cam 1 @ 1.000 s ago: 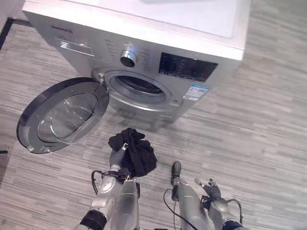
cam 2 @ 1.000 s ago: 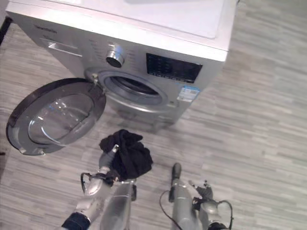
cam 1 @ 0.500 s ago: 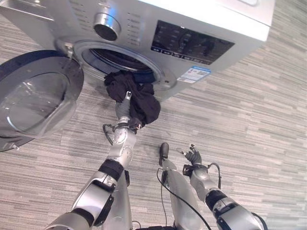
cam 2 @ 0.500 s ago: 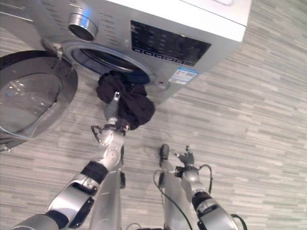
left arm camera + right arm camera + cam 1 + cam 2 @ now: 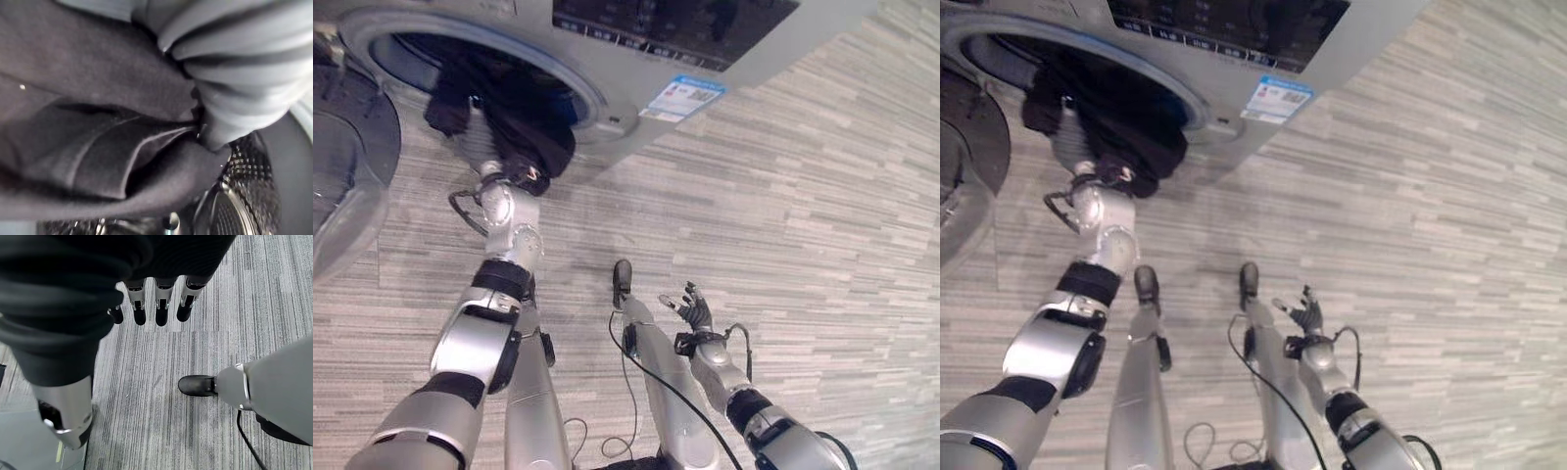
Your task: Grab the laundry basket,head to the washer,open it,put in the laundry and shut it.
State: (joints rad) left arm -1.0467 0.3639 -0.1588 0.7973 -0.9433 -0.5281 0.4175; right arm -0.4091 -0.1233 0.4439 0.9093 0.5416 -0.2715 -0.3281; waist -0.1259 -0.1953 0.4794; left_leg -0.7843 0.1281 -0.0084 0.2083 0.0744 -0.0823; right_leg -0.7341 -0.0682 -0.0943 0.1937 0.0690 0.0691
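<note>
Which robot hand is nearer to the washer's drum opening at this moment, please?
The left. The left robot hand is at the washer's drum opening, pushing the dark laundry in. The right robot hand hangs open over the floor, well away from the washer.

The laundry point(image 5: 524, 122) is a bunch of black cloth, crumpled and folded on itself, lying half through the round opening of the washer point(image 5: 607, 59), part inside the dark drum, part hanging over the lower rim. My left hand point(image 5: 480, 147) is buried in it at the mouth of the drum. The washer is silver-grey, with a dark control panel above the opening, and its round glass door point(image 5: 342, 186) stands swung wide open to my left.
</note>
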